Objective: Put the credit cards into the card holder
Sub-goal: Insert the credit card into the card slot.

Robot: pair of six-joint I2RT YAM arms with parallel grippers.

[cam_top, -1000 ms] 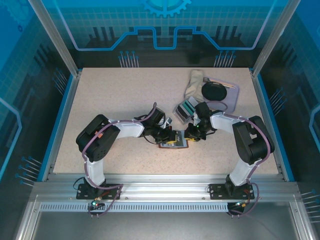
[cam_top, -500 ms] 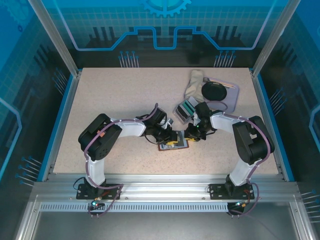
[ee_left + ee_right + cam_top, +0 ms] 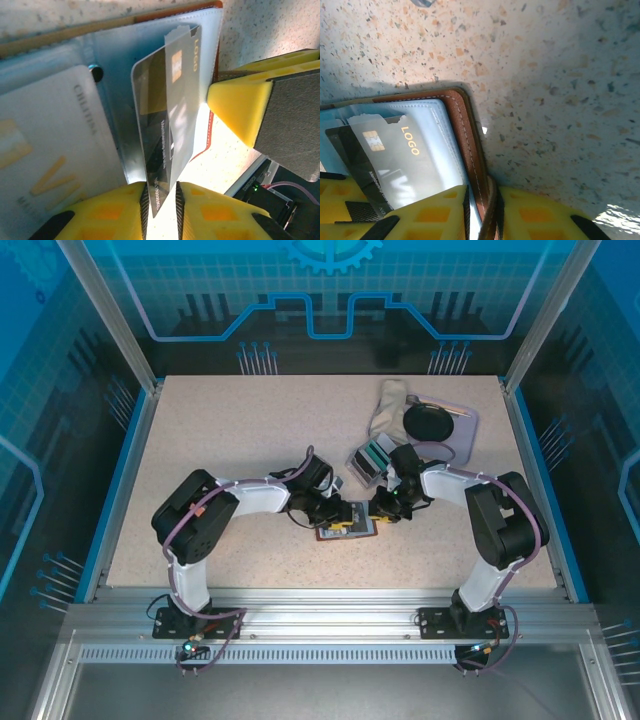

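The brown card holder (image 3: 348, 524) lies open on the table between both arms. My right gripper (image 3: 481, 210) is shut on its brown stitched edge (image 3: 465, 135). A dark grey credit card (image 3: 170, 115) with a gold chip and "LOGO" leans on the pale inner pocket (image 3: 115, 60). Its near corner sits between my left gripper's (image 3: 161, 200) jaws, which stand slightly open: it touches the left pad and a gap shows at the right one. Whether the card's far end is inside a slot I cannot tell. A pale card (image 3: 50, 140) lies in the holder's other side. The right gripper's yellow finger (image 3: 240, 110) is close by.
A clear tray with more cards (image 3: 370, 456) stands just behind the right gripper (image 3: 378, 510). Behind that are a white cloth (image 3: 388, 405) and a purple tray (image 3: 462, 430) holding a black disc (image 3: 427, 422). The table's left half offers free room.
My left gripper's jaws have parted a little, loosening from the dark card. The left arm shifted slightly; the right gripper keeps its hold on the holder's edge.
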